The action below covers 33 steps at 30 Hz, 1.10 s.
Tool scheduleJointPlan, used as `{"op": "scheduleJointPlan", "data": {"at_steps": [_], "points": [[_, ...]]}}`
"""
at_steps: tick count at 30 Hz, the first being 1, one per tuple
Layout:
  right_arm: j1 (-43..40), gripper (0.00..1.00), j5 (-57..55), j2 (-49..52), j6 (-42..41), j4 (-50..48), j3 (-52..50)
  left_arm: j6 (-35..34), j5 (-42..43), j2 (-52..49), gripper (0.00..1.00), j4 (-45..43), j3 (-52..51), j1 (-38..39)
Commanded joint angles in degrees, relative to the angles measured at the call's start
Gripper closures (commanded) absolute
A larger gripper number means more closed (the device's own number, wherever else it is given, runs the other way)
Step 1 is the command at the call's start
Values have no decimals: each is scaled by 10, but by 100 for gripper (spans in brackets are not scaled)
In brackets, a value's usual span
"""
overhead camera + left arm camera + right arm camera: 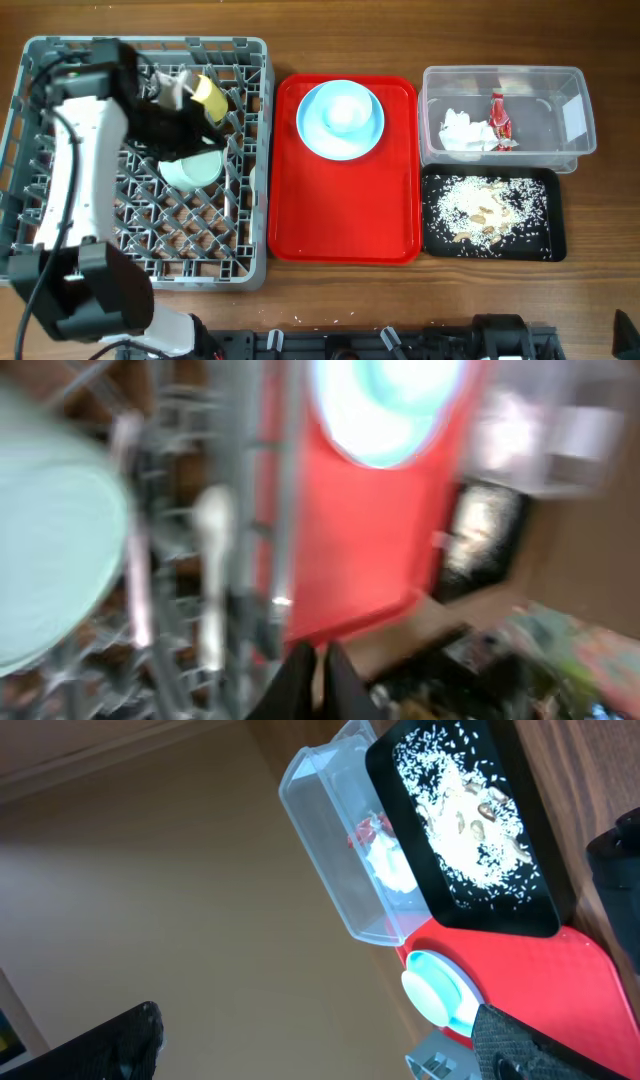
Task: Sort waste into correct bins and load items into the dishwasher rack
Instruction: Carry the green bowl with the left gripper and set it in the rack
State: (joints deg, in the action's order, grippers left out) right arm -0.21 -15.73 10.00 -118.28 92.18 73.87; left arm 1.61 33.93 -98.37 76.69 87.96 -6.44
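The grey dishwasher rack (255,200) fills the left. The pale green bowl (192,168) lies in it, and the yellow cup (208,97) sits at its back. My left gripper (185,100) is over the rack next to the cup. In the blurred left wrist view its fingers (315,682) are close together with nothing seen between them. The light blue plate (340,118) sits on the red tray (340,210). The clear tub (540,125) holds the napkin (465,130) and red wrapper (499,118). The black tray (556,215) holds rice scraps (485,208). My right gripper (330,1045) is wide open and empty, raised off the table.
A whitish upright shape (212,550) stands among the rack pegs beside the bowl (50,560); blur hides what it is. The right wrist view shows the tub (320,830), black tray (540,910) and plate (440,1000) from the side.
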Motion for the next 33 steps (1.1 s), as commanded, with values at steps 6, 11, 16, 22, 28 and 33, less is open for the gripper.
{"op": "scheduleJointPlan", "data": {"at_steps": [6,11,16,22,28,33], "points": [[-3,0,-10,-6,-4,-1,-1,-203,-323,-18,96,-57,-18,8],[-3,0,-10,-6,-4,-1,-1,-203,-322,-18,96,-75,-18,-19],[-3,0,-10,-6,-4,-1,-1,-189,-240,-5,96,-65,-16,-31],[-3,0,-10,-6,-4,-1,-1,-172,-200,40,96,-36,-18,30],[-3,0,-10,-6,-4,-1,-1,-205,-279,15,96,-126,-122,59],[-3,0,-10,-6,-4,-1,-1,-218,-310,19,96,-138,-119,3]]}}
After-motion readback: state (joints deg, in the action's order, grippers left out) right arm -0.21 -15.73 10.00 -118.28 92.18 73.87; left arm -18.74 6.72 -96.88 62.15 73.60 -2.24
